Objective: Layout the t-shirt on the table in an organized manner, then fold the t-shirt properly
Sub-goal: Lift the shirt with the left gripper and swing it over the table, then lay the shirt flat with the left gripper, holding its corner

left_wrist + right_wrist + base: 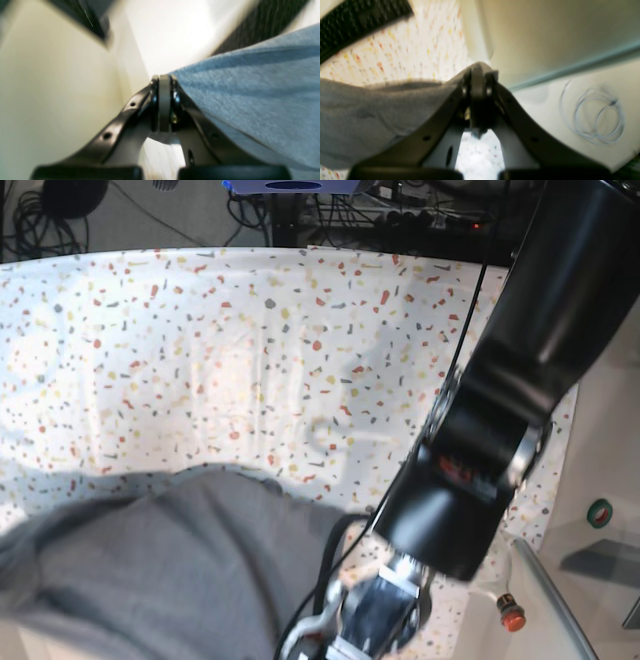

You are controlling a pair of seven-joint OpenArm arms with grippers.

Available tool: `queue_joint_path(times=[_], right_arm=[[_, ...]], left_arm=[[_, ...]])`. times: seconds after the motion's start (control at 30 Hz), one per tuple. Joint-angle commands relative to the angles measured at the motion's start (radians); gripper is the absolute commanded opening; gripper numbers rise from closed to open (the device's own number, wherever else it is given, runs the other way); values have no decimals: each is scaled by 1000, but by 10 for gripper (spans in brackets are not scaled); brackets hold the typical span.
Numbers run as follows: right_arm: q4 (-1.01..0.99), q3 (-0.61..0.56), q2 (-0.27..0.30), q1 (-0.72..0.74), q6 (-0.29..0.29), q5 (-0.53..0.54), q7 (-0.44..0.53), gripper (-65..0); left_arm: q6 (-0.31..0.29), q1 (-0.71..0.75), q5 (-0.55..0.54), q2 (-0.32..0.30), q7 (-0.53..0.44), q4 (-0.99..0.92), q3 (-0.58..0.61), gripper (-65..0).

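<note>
Heather-grey fabric of the t-shirt (150, 565) is filling the near lower left of the base view, bunched and lifted rather than lying flat, its soft folds hanging above the front part of the table (200, 350). Close against the left wrist camera, the left gripper (165, 82) is pressing its fingers (153, 100) together on an edge of the shirt, and the cloth is stretching away to the right in a taut, faintly ribbed sheet. Beside the right wrist camera, the right gripper (480, 72) is likewise pinching its fingers (492, 82) tight on a fold of the garment, which is draping off to the left in a sagging sweep over the speckled cloth. Farther out in the base view, a big black arm (520, 380) is reaching down from the upper right across the table. Beyond the right gripper, a coil of pale cable (595, 117) is lying on a plain surface.
</note>
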Motion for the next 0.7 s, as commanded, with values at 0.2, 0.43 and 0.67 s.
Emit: queue_joint_path(times=[0.2,0.43,0.67], right_arm=[[255,-32,116,87,30,1,-175,-650],[624,113,35,-403,74,-1,-287,-650],[542,259,-152,-748,74,-4,-98,-650]], left_arm=[[24,-3,21,-3,41,314,-88,-650],[24,442,143,-69,52,661,-94,-650],[24,878,360,-154,33,648,2,-650]])
